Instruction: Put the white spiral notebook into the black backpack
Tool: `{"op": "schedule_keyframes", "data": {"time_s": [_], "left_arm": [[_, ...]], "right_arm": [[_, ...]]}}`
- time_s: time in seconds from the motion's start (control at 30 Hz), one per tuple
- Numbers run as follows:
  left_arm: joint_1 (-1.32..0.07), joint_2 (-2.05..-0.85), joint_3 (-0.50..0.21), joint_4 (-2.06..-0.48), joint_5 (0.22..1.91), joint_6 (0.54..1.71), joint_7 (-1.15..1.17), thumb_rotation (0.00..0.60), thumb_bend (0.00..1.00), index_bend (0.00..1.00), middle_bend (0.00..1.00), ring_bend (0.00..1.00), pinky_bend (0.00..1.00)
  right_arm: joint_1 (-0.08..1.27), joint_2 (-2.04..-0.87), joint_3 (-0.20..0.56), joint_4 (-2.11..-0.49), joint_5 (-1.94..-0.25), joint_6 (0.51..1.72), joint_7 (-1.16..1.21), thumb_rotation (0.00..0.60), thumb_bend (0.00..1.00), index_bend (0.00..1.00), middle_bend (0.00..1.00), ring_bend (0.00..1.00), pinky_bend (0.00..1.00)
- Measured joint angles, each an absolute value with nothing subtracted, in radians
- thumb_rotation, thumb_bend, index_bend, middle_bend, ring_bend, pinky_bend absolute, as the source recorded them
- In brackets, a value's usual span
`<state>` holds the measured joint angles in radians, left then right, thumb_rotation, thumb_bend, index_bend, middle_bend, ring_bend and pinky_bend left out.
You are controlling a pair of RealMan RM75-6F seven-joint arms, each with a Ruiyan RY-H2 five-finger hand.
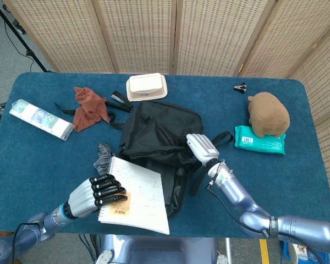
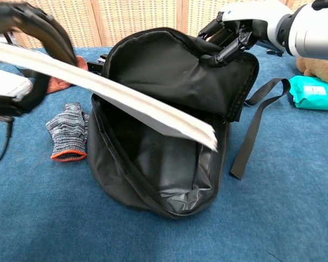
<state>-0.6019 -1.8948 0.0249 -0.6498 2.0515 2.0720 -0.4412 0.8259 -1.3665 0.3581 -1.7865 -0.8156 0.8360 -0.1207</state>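
My left hand (image 1: 96, 196) (image 2: 27, 54) grips the white spiral notebook (image 1: 136, 196) (image 2: 115, 98) by its left edge. The notebook hangs tilted over the wide mouth of the black backpack (image 1: 159, 137) (image 2: 169, 164), its far corner above the opening. My right hand (image 1: 201, 148) (image 2: 235, 33) holds the backpack's upper flap lifted, so the dark inside shows in the chest view.
A grey knit glove (image 2: 68, 136) (image 1: 103, 151) lies just left of the backpack. Further back are a rust cloth (image 1: 89, 107), a black stapler (image 1: 120, 100) and a white box (image 1: 147, 87). A plush toy (image 1: 268, 113) sits on a teal wipes pack (image 1: 259, 140) at right; a boxed item (image 1: 41, 119) lies far left.
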Motion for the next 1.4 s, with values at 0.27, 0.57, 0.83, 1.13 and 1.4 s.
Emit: {"op": "schedule_keyframes", "data": {"time_s": [0.27,0.57,0.83,1.13,1.4], "left_arm": [[-0.655,-2.002,0.052,-0.514,2.052,2.002,-0.452,0.6,0.59,0.8,0.66,0.49,0.53],[-0.696,-2.134,0.099,-0.337,2.023,1.901,-0.482,0.6,0.59,0.8,0.66,0.5,0.53],[-0.701,-2.138,0.14,-0.275,2.001,1.849,-0.463,0.6,0.58,0.8,0.66,0.5,0.54],[-0.734,-2.11,0.165,-0.242,1.986,1.786,-0.388,0.6,0.58,0.8,0.66,0.5,0.54],[-0.741,-2.1,0.17,-0.226,1.952,1.706,-0.34,0.6,0.6,0.81,0.66,0.5,0.54]], "right_arm": [[0.825,-1.332,0.351,-1.814,-0.837,0.823,-0.085,0.6,0.63,0.62,0.6,0.57,0.65],[0.835,-1.308,0.341,-1.839,-0.851,0.811,-0.057,0.6,0.63,0.63,0.6,0.58,0.65],[0.845,-1.28,0.334,-1.878,-0.857,0.814,-0.06,0.6,0.63,0.63,0.6,0.58,0.65],[0.857,-1.259,0.322,-1.913,-0.856,0.815,-0.06,0.6,0.63,0.63,0.6,0.58,0.65],[0.865,-1.247,0.312,-1.931,-0.849,0.827,-0.066,0.6,0.63,0.63,0.61,0.58,0.65]]}}
